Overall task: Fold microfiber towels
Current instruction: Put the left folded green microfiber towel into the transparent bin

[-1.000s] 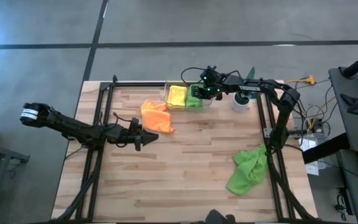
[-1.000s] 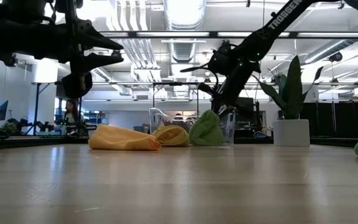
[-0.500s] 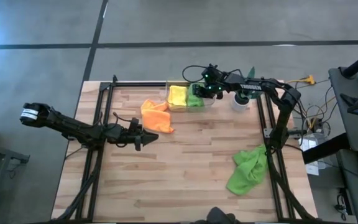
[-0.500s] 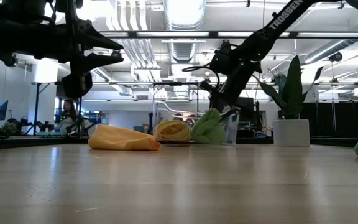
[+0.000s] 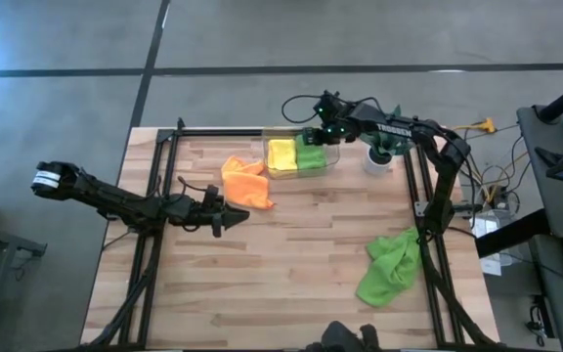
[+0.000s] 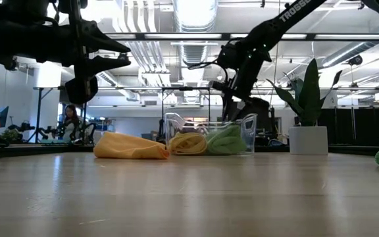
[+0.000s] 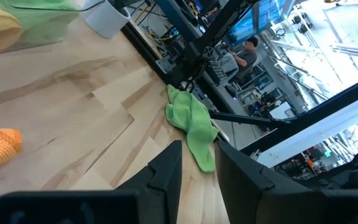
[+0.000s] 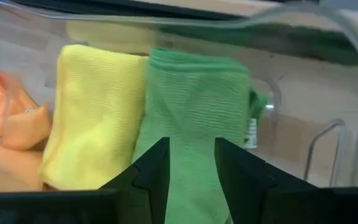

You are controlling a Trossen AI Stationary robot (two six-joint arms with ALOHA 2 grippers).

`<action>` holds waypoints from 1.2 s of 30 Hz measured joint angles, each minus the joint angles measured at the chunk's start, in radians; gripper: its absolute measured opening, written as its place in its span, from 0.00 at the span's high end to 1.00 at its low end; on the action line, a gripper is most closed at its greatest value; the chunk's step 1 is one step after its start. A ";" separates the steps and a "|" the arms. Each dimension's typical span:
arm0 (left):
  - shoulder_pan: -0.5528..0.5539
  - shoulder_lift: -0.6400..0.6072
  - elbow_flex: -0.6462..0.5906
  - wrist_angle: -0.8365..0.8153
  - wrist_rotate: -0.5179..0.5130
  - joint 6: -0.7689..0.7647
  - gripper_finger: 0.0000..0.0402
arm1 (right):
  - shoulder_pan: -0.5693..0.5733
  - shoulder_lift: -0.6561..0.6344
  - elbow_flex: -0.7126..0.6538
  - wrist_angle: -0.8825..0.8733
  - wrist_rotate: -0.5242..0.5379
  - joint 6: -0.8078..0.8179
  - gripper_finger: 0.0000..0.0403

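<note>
So the right pincer [image 5: 323, 117] hangs just over the clear bin [image 5: 332, 154] at the back of the bench [image 5: 291, 254], fingers slightly spread, holding nothing. Right beneath it the folded green towel [image 8: 194, 118] sits beside the yellow towel [image 8: 95, 112] in the bin. The orange towel [image 5: 243, 181] lies just beside the bin, the other green towel [image 5: 389, 266] crumpled well apart. The left pincer [image 5: 231, 217] hovers near the orange one, narrowly parted, empty.

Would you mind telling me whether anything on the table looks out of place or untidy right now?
Two towels lie unfolded: the crumpled green towel near the table's right edge, and the bunched orange towel beside the clear bin.
</note>
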 joint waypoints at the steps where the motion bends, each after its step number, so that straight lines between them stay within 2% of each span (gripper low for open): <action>1: 0.000 0.000 0.000 0.000 0.000 0.000 0.80 | 0.000 0.000 0.012 -0.009 0.004 -0.018 0.70; 5: 0.000 0.000 0.000 0.000 0.001 0.000 0.80 | 0.001 0.000 0.058 -0.014 -0.027 -0.209 0.70; 9: 0.000 0.000 0.000 0.000 0.001 0.000 0.80 | 0.019 -0.002 0.087 -0.037 -0.123 -0.546 0.71; 15: -0.001 0.000 0.000 0.000 0.015 -0.001 0.80 | 0.043 -0.002 0.088 -0.120 -0.134 -1.068 0.73; 17: -0.001 0.000 0.000 0.000 0.016 -0.002 0.80 | 0.050 0.000 0.088 -0.159 -0.126 -1.189 0.73; 20: -0.001 0.000 0.000 0.000 0.016 -0.022 0.80 | 0.052 0.017 0.088 -0.209 -0.110 -1.255 0.71; 28: -0.001 0.001 -0.001 0.000 0.015 -0.027 0.80 | 0.051 0.126 0.103 -0.239 -0.109 -1.291 0.58; 32: -0.001 0.001 -0.001 -0.001 0.015 -0.033 0.80 | 0.052 0.202 0.149 -0.279 -0.110 -1.267 0.54; 36: -0.001 0.001 -0.001 -0.001 0.015 -0.053 0.80 | 0.058 0.273 0.232 -0.405 -0.082 -1.268 0.53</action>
